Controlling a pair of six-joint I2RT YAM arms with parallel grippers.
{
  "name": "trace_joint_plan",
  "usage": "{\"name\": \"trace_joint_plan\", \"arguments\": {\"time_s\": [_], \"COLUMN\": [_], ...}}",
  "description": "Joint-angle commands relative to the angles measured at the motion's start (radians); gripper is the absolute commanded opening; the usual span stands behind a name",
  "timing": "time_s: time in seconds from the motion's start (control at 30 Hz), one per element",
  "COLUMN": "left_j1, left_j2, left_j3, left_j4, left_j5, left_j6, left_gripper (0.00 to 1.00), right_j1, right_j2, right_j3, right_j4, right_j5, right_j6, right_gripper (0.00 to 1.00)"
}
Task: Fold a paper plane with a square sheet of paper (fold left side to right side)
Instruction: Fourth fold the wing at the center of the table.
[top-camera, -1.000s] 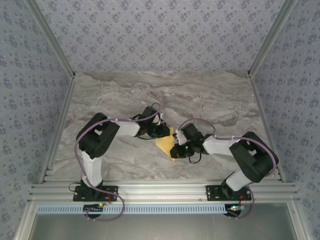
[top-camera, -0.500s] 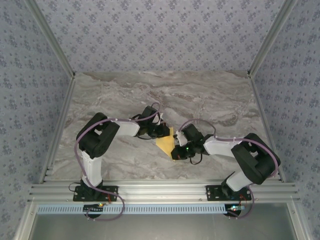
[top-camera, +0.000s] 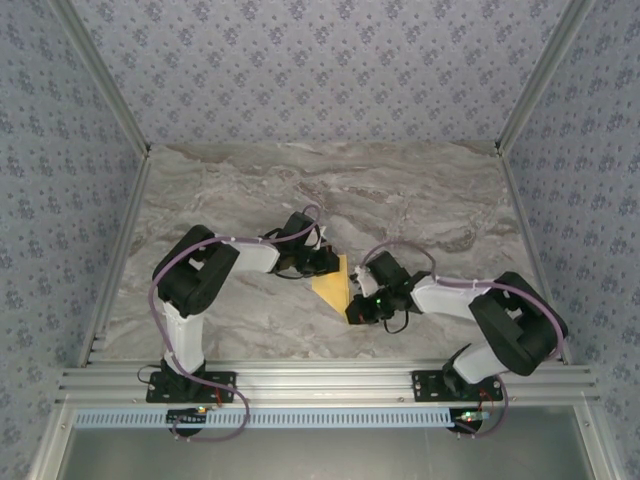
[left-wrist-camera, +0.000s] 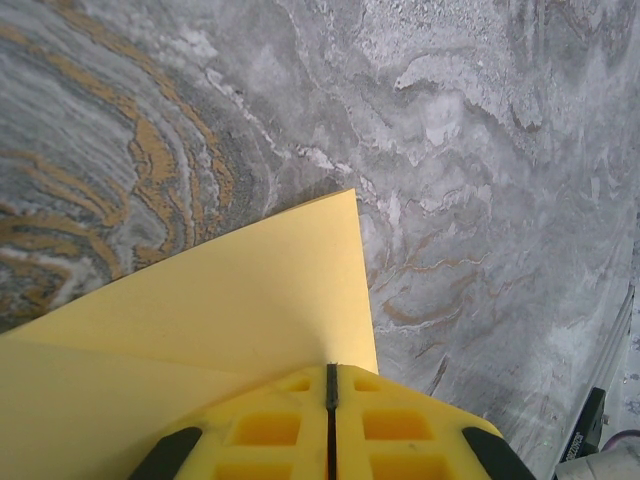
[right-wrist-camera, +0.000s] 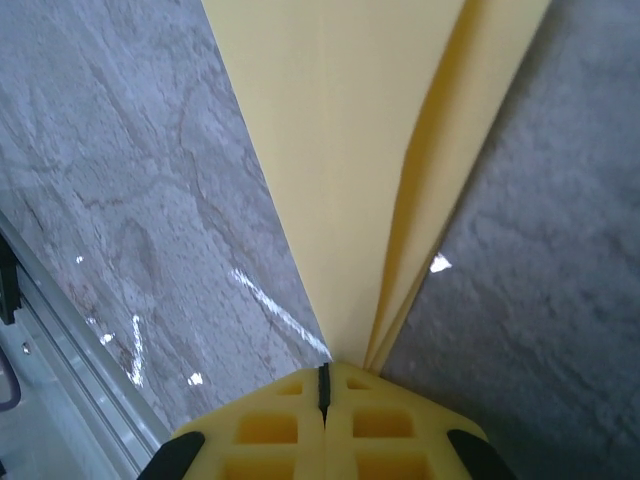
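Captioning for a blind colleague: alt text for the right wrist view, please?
The right gripper, yellow fingers shut, sits at the narrow end of a folded yellow paper that widens away across the grey marble table. One layer of the fold gapes open on the right; a metal rail runs at lower left.

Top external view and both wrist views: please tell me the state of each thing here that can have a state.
Folded yellow-orange paper sheet: creased into layers, tapering to one end, held between both arms.
Left arm's yellow fingers: shut on the paper's edge.
Right arm's yellow fingers: shut on the paper's narrow end, where the layers meet.
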Motion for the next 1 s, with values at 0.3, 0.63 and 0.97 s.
{"name": "trace_joint_plan", "arguments": {"time_s": [0.3,0.63,0.97], "left_j1": [0.034,0.026,0.025], "left_j2": [0.060,0.061,0.060], "left_j3": [-0.032,-0.029,-0.029], "left_j4": [-0.077,-0.078,-0.078], "left_j5": [-0.127,-0.124,-0.126], "left_j6": [0.021,0.019,0.021], "left_gripper": [0.07,0.08,0.08], "right_j1": [-0.047,-0.061,-0.061], "right_j2": [-0.220,0.009,0.173], "right_j3": [0.004,0.101,0.178], "right_j4": [-0.196,0.056,0.132], "right_j5": [-0.117,-0.105,-0.046], "right_j6": [0.025,0.086,0.077], "right_gripper": [0.01,0.01,0.02]}}
